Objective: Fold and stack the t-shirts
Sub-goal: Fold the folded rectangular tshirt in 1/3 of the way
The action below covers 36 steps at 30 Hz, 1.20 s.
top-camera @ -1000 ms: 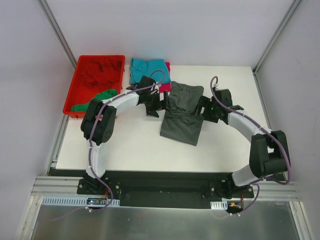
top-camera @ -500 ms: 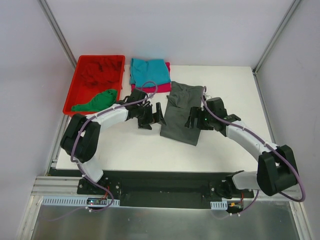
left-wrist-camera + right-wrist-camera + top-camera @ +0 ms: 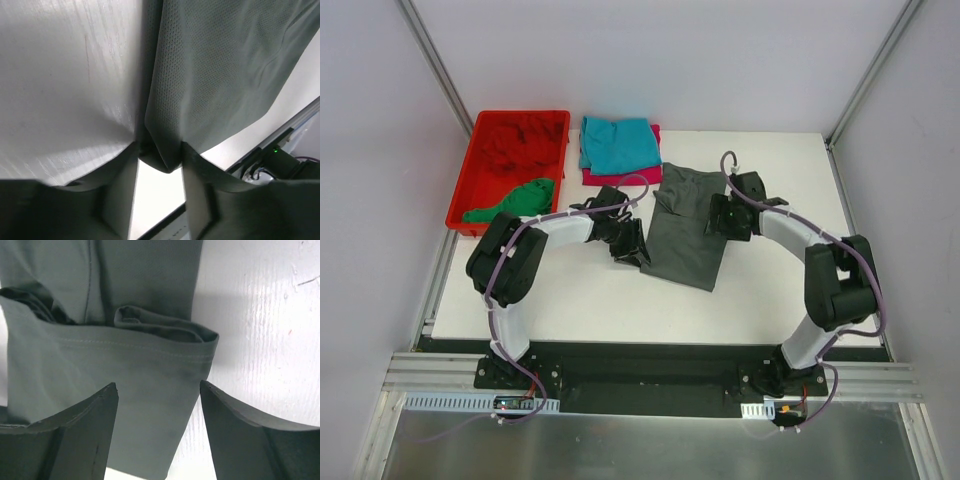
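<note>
- Left claw (image 3: 159, 150) stands with its jaws apart, low on the tabletop (image 3: 60, 75), and a folded edge of the dark grey t-shirt (image 3: 220, 75) sits between its fingertips; the fingers do not look pressed on the cloth.
- Right claw (image 3: 157, 385) is spread wide above the shirt's other side, over a hemmed band of cloth with a small fold lying on top of it. Bare tabletop shows just beside that band.
- From the top view, the dark grey t-shirt (image 3: 685, 235) lies flat near the middle of the tabletop (image 3: 580, 295), folded into a longish panel. The left claw (image 3: 630, 243) is at its left edge and the right claw (image 3: 718, 217) at its right edge.
- Behind it, toward the far edge, the teal t-shirt (image 3: 618, 143) lies folded on top of the magenta t-shirt (image 3: 620, 178), whose edges show along the near and right sides.
- Left of that stack stands a red plastic bin (image 3: 485, 130). The red t-shirt (image 3: 520, 140) is crumpled inside it.
- The green t-shirt (image 3: 515, 200) is bunched at the bin's near end, inside the rim.
</note>
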Available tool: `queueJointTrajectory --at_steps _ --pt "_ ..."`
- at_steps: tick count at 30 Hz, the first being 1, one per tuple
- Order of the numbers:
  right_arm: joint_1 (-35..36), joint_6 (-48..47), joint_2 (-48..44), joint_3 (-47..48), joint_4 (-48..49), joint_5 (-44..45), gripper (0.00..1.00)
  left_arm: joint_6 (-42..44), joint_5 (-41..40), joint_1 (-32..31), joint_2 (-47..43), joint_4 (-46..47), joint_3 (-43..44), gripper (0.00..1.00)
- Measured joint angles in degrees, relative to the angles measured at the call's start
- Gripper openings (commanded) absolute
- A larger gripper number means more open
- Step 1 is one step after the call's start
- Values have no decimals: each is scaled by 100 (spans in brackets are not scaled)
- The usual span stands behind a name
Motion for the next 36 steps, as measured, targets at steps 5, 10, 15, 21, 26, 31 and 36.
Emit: queueJointTrajectory --at_steps 5,10,15,21,26,31,36 --pt "-63 -92 433 205 -55 15 67 37 -26 0 0 0 0 0" --pt "-87 -201 673 339 -153 13 66 52 -22 0 52 4 2 0" --pt "-98 -297 850 516 -146 -31 31 52 -24 0 79 2 2 0" --pt "-98 -393 879 533 -37 -286 7 48 -37 0 79 0 0 0" --pt "-94 -413 826 533 17 -494 3 15 -223 0 66 4 -37 0" --pt "-57 -492 544 540 68 -824 3 9 -337 0 -26 2 -109 10" --pt "-33 -531 566 660 144 -1067 3 20 -321 0 -52 0 -109 48"
